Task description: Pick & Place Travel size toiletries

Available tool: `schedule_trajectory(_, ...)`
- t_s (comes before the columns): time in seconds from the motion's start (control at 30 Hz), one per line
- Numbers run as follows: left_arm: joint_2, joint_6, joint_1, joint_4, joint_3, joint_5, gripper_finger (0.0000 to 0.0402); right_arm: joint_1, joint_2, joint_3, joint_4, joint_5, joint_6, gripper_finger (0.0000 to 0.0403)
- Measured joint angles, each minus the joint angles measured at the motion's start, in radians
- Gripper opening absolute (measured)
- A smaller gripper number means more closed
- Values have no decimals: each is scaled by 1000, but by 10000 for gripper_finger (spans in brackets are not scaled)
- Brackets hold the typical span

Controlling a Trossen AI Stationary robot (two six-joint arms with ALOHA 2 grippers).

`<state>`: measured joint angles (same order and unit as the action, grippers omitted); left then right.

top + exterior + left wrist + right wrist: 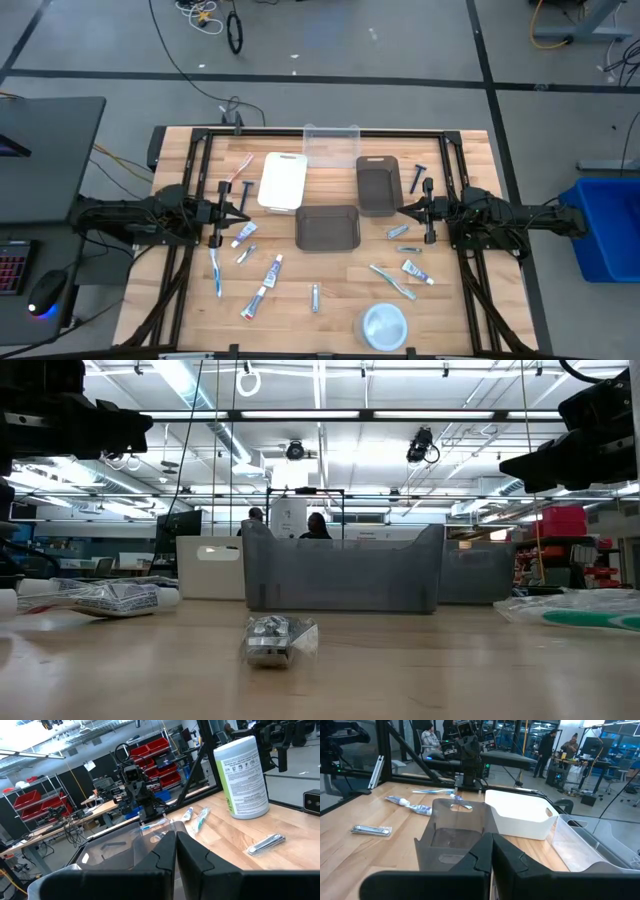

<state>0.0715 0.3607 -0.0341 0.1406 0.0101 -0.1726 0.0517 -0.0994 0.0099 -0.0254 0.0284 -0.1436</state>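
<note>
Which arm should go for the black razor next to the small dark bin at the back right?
Right. The black razor lies just behind the right claw, on that arm's side. The left claw waits across the table with bins between.

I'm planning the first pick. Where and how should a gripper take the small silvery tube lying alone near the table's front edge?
Grip the silvery tube across its middle, coming straight down from above. It lies flat on the table with bare wood on both long sides, so fingers probably fit either side of its narrow width. Both the left gripper and right gripper wait shut farther back.
</note>
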Motion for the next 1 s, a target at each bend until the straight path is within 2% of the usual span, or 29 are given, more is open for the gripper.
schedule_trajectory(0.27, 0, 16, 0, 0, 0, 0, 22, 0, 0, 0, 0, 0, 0, 14)
schedule_trajectory(0.63, 0, 138, 0, 0, 0, 1, 22, 0, 0, 0, 0, 0, 0, 14)
schedule_trajectory(0.73, 0, 113, 0, 9, 0, 1, 22, 0, 0, 0, 0, 0, 0, 14)
schedule_trajectory(1.0, 0, -93, 0, 61, 0, -57, 22, 0, 0, 0, 0, 0, 0, 14)
